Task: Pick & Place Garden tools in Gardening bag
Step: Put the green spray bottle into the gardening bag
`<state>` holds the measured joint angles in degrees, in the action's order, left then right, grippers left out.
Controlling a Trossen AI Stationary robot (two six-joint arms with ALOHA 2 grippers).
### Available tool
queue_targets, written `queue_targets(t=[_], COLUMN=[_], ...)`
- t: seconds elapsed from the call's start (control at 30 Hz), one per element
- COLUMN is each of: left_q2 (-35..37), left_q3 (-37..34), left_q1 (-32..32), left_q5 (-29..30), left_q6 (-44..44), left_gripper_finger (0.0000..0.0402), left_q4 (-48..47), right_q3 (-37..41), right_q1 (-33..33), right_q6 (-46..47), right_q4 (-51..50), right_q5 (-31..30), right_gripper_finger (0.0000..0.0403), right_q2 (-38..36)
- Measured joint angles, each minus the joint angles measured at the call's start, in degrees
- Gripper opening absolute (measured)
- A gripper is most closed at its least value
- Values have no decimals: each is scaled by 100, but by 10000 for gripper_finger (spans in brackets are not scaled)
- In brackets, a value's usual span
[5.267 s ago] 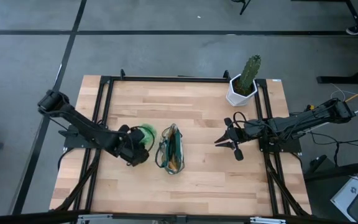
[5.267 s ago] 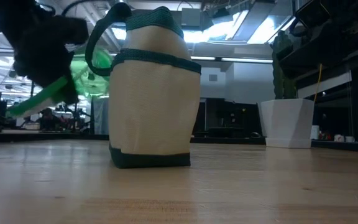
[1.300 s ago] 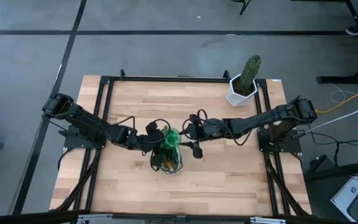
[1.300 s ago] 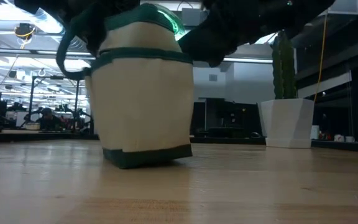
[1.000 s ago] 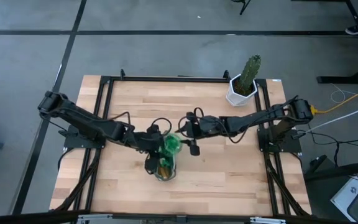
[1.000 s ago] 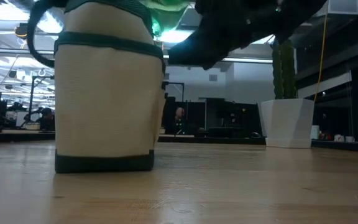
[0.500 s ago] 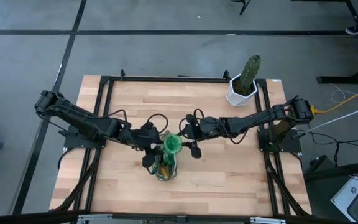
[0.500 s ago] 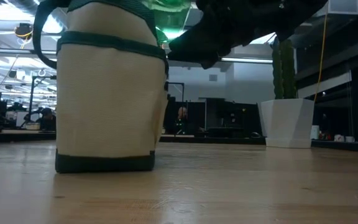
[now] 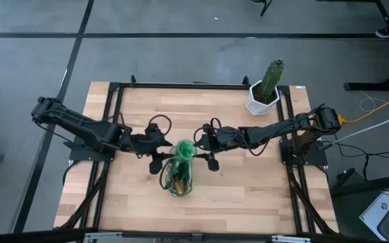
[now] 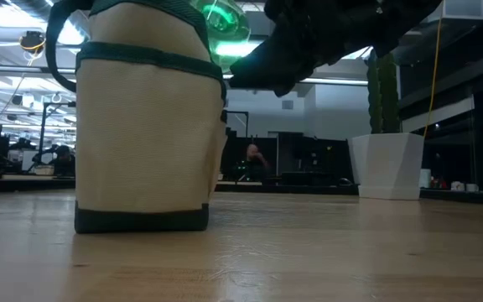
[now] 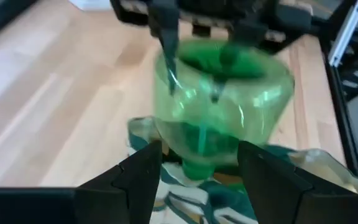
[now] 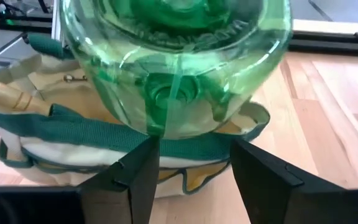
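Note:
The cream gardening bag (image 9: 174, 185) with green trim stands on its base at the table's middle. Wooden tool handles (image 12: 8, 96) show inside it. The translucent green spray bottle (image 9: 183, 150) sticks out of the bag's mouth, narrow end down (image 11: 197, 168) and wide round end up (image 10: 222, 21). My left gripper (image 9: 159, 152) is open just left of the bag, and the bottle (image 11: 222, 99) lies beyond its fingertips. My right gripper (image 9: 210, 151) is open on the bag's right, close up against the bottle (image 12: 173, 62). My right gripper comes level from the table's right, its open fingers (image 12: 135, 177) just under the bottle's wide end (image 12: 166, 118). Whether they touch the bottle I cannot tell.
A cactus in a white faceted pot (image 9: 263, 94) stands at the far right corner. Bare wood lies near the front edge (image 9: 201, 216) and at the far left (image 9: 154, 101).
My left gripper has risen and shifted a little toward the table's middle, beside the bottle, which stays in the bag's mouth. The bottle's wide end now shows higher above the rim in the low view. My right gripper has moved in toward the bag.

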<state>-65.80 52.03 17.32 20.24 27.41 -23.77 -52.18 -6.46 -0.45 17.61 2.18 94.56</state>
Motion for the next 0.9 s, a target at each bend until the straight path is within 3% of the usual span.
queue_targets(t=[0.13, 0.3, 0.47, 0.7, 0.9], left_q2=[70, 22, -259, -970, -1262], left_q3=[0, 1, 4, 0, 31], left_q1=[0, 37, 37, 78, 202], left_q5=[273, 465, 138, -713, -776], left_q6=[-133, -899, -1147, -710, -171], left_gripper_finger=[207, 207, 207, 207, 207], left_q4=[223, 1465, 1975, 2049, 1762], right_q3=[2, 4, 4, 4, 4], right_q1=[0, -9, -11, -46, -50], right_q6=[7, 145, 173, 302, 302], right_q4=[-221, -285, -314, -326, -365], right_q5=[-1, 1, 193, 255, 255], right_gripper_finger=[198, 198, 198, 198, 198], right_q2=[0, 0, 0, 0, -2])
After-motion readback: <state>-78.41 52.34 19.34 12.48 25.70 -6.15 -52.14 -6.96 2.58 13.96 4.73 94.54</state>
